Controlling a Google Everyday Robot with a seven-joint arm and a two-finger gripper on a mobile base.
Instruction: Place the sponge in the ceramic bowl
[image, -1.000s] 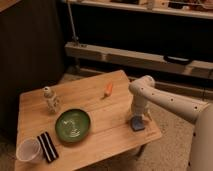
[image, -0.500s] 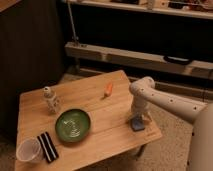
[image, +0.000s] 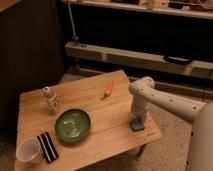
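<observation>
The wooden surface (image: 107, 117) carries the sponge (image: 136, 126) by its right edge, with the pincer (image: 137, 118) down on it (hold cannot be told). A centred grip matters before carrying it toward the ceramic bowl (image: 73, 125), which sits nearer the front-left corner.

We find the gripper (image: 137, 120) low over the near right corner of the table (image: 110, 127), right above the sponge (image: 136, 127). It hides the pad's upper part, and we cannot tell whether the two touch. The arm (image: 165, 100) runs right to a broad pale body cut by the right and bottom edges. We cannot make out what the small orange thing (image: 108, 90) is, nor the pale figure (image: 50, 99) near the ceramic bowl (image: 73, 125), whose whitish marks we cannot read. Items on the top shelf (image: 125, 7) are cut by the upper edge.
</observation>
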